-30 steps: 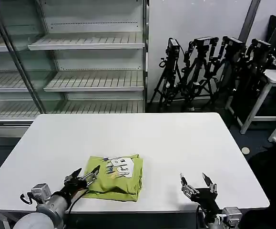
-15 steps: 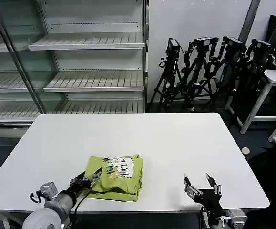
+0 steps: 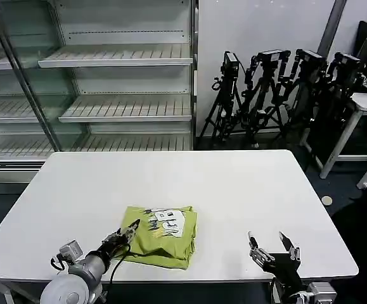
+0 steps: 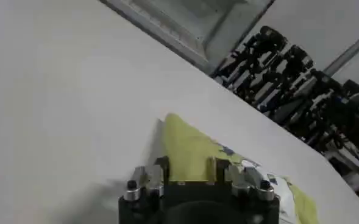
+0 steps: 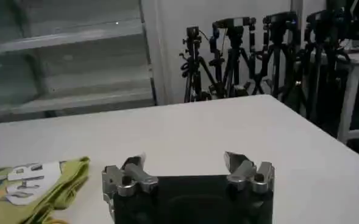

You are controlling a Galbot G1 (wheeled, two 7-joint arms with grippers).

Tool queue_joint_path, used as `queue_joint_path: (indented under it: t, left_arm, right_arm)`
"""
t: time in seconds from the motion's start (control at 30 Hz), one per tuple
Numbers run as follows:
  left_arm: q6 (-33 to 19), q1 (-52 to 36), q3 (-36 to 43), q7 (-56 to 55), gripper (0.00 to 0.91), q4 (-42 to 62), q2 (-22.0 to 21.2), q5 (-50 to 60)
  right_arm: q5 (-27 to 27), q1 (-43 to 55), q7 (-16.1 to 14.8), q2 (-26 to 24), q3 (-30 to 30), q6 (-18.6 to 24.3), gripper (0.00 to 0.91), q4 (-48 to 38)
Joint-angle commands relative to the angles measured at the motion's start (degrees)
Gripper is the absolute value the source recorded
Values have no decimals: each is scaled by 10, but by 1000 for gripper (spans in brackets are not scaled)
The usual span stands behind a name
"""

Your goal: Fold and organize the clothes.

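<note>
The lime yellow-green T-shirt (image 3: pixel 163 235) lies folded into a compact bundle on the white worktop (image 3: pixel 234 183), near its front edge and a little left of centre, with its white printed patch (image 3: pixel 168 221) facing up. The left end effector (image 3: pixel 126 233) sits low at the shirt's left edge, its fingers close together and touching the fabric; whether they pinch the cloth I cannot tell. In the left wrist view the shirt (image 4: pixel 194 155) lies right ahead of that end effector (image 4: pixel 188 173). The right end effector (image 3: pixel 272 244) hovers over the worktop's front right part, well apart from the shirt, fingers spread wide and holding nothing. Behind the worktop stands a glass-fronted shelving unit (image 3: pixel 107 82) with bare shelves, and beside it a cluster of black tripods (image 3: pixel 278 88).
</note>
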Motion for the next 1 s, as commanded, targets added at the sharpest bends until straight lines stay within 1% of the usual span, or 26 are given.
queue_joint_path:
  t: [0.03,0.1,0.33,0.4,0.5,0.6,0.7,0.73,0.77,0.8,0.87,0.97,1.0]
  left_arm:
    - [0,-4,-2,-5,40,9,-12,-47]
    - [1,-2,-5,-6,50,7,-16,-55]
    - [1,6,-31,-11,40,0,-37,-101]
    - [1,10,-44,-14,40,-3,-38,-113]
    - [3,21,-81,-19,40,-19,-28,-129]
    - [9,27,-160,-25,40,-35,8,-151]
    - [19,34,-250,-25,40,-36,67,-146]
    - [18,43,-289,-21,50,-32,95,-130]
    - [14,52,-318,-14,40,-30,112,-113]
    - [13,57,-335,-4,40,-28,121,-95]
    - [-6,92,-398,27,40,-24,152,-43]
    - [-17,129,-471,65,40,-35,187,3]
    - [-22,134,-482,68,40,-37,194,10]
  right_arm:
    - [-1,-8,2,-1,5,-2,907,13]
    - [-1,-9,2,-1,6,-2,907,15]
    - [0,-18,3,-3,12,-2,907,24]
    - [0,-18,3,-4,13,-2,907,26]
    - [6,-12,3,-7,14,-2,907,27]
    - [12,-2,2,-9,12,-2,907,21]
    - [16,19,2,-14,-2,-1,907,5]
    - [18,30,2,-15,-9,-1,907,0]
    - [19,37,2,-16,-14,-1,907,-4]
    - [20,42,2,-17,-17,-1,907,-6]
    - [23,55,1,-18,-27,0,907,-13]
    - [32,72,1,-19,-33,0,907,-23]
    - [34,76,1,-19,-34,0,907,-26]
